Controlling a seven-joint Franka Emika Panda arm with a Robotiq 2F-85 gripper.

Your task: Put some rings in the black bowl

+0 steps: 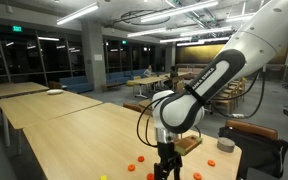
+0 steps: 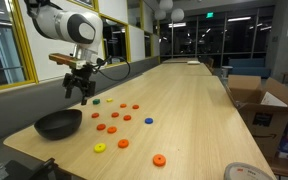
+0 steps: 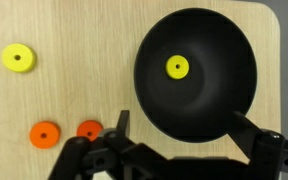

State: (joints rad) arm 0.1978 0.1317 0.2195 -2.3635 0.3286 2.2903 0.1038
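In the wrist view the black bowl (image 3: 224,60) fills the right half, with one yellow ring (image 3: 177,67) lying inside it. My gripper (image 3: 184,125) hangs above the bowl's near rim, open, with nothing between its fingers (image 3: 122,122). On the table left of the bowl lie a yellow ring (image 3: 19,58) and two orange rings (image 3: 45,133) (image 3: 89,129). In an exterior view the gripper (image 2: 81,97) hovers over the bowl (image 2: 59,125), and several orange rings (image 2: 111,128) lie scattered to the bowl's right. From the opposite side the bowl is out of view.
The long wooden table (image 2: 194,110) stretches away, with cardboard boxes (image 2: 259,100) past its far side. A blue ring (image 2: 149,122) and further orange rings (image 2: 159,159) lie toward the near edge. A light grey round object (image 1: 225,145) sits near the table's corner.
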